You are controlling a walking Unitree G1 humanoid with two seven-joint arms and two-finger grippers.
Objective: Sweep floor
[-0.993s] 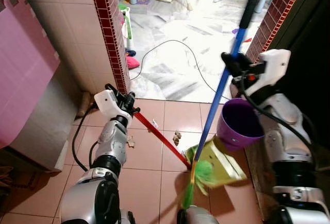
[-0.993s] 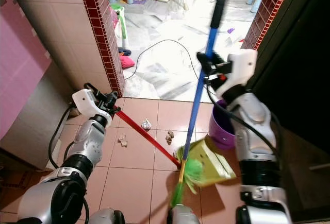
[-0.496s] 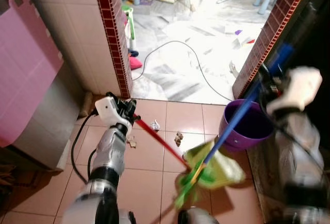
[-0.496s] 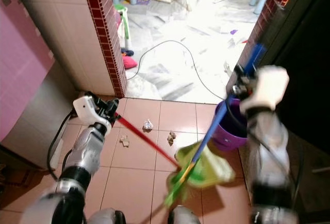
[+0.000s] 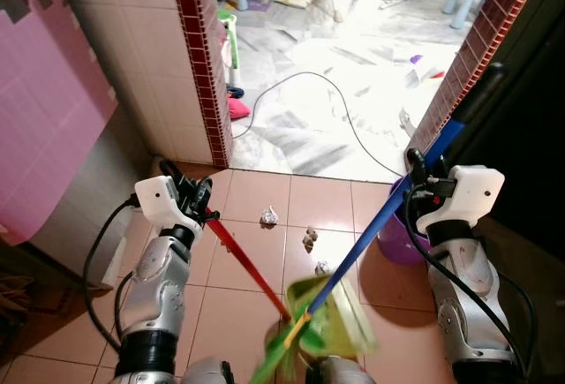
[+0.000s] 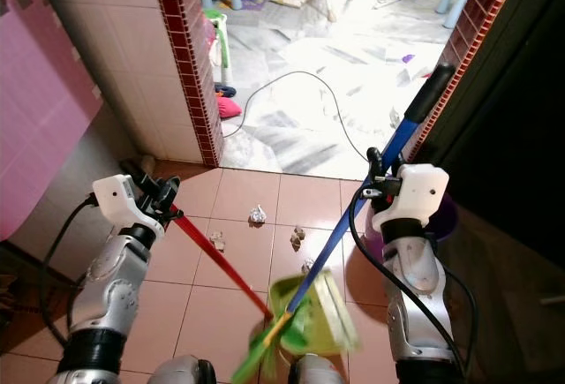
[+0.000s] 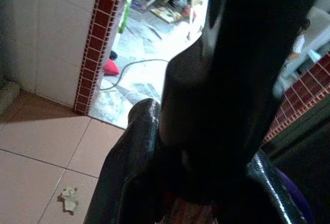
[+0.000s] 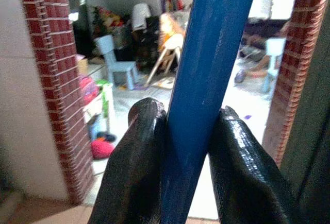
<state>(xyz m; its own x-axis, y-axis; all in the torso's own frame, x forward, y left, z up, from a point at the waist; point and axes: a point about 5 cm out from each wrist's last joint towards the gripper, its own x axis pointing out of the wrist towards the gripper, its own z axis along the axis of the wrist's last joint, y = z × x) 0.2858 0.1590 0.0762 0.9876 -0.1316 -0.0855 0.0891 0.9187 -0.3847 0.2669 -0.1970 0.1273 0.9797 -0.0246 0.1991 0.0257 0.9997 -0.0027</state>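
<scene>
My right gripper (image 5: 413,181) is shut on the blue handle (image 8: 206,74) of a broom, with its fingers (image 8: 136,162) clamped on either side. The handle (image 5: 375,229) slants down to blurred green bristles (image 5: 281,356) near my feet. My left gripper (image 5: 201,203) is shut on the red handle (image 5: 245,265) of a green dustpan (image 5: 334,315), which rests on the tiles beside the bristles. Crumpled paper scraps (image 5: 268,217) (image 5: 310,239) (image 5: 322,267) lie on the terracotta floor beyond the dustpan; another scrap (image 6: 216,243) lies near the red handle.
A purple bucket (image 5: 399,241) stands by my right arm against the dark wall. A red-brick pillar (image 5: 205,57) edges a doorway to a marble floor with a black cable (image 5: 305,79), toys and small chairs. A pink panel (image 5: 44,110) is on the left.
My right arm came down and swung the broom, so the bristles swept toward my feet and leftward. The dustpan slid nearer to me. The camera also shifted.
</scene>
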